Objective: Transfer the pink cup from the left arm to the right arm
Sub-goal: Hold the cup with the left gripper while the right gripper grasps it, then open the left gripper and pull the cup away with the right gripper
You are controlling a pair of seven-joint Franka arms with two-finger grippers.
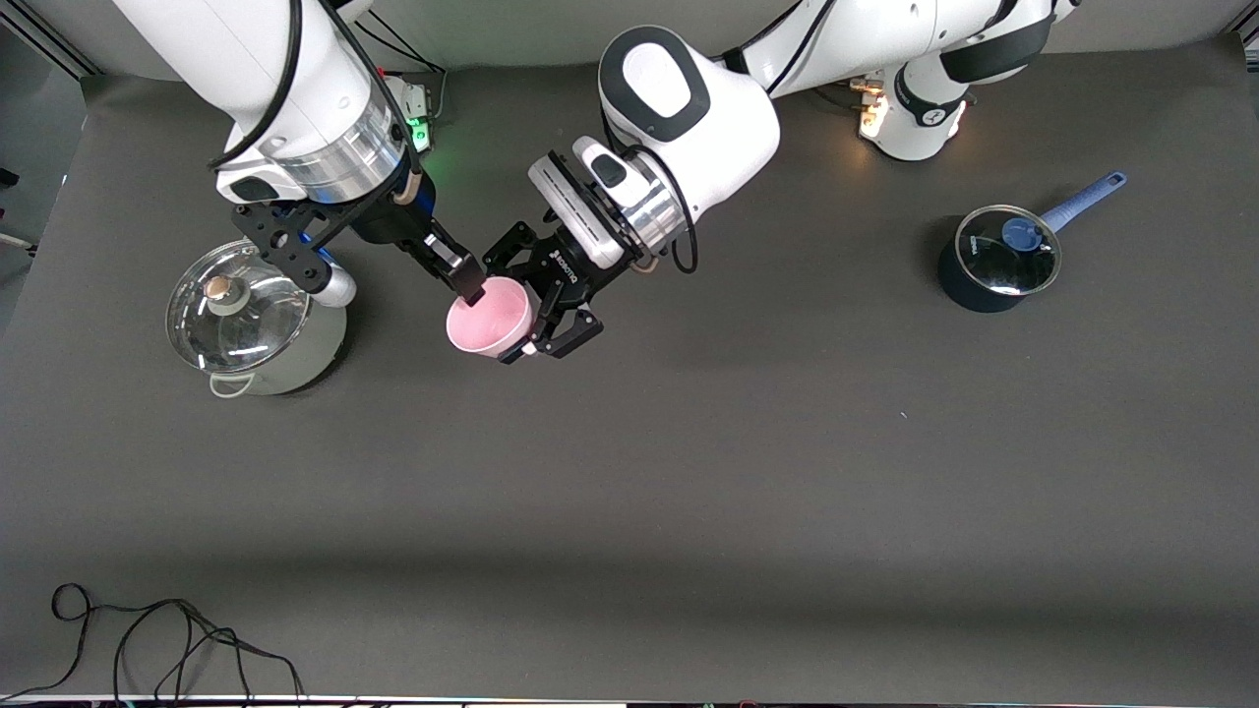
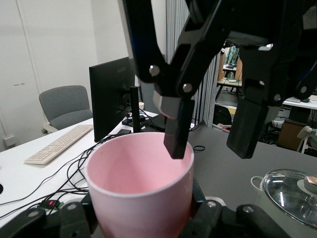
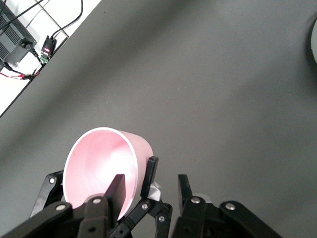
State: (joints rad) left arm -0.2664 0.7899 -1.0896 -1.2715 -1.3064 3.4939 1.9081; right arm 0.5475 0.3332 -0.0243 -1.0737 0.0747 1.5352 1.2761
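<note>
You see a plain pale-pink tapered cup (image 1: pixel 489 314), unpatterned, between black two-finger grippers on glossy white arms. The table (image 1: pixel 689 472) wears a plain dark grey mat. A pot with clear glass lid (image 1: pixel 241 315) is cream-white; the dark navy saucepan (image 1: pixel 993 261) has a lighter blue handle and knob.

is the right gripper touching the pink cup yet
Cannot tell. In the left wrist view one finger of the right gripper sits inside the pink cup, the other outside, straddling the rim; no view plainly shows contact or a gap.
</note>
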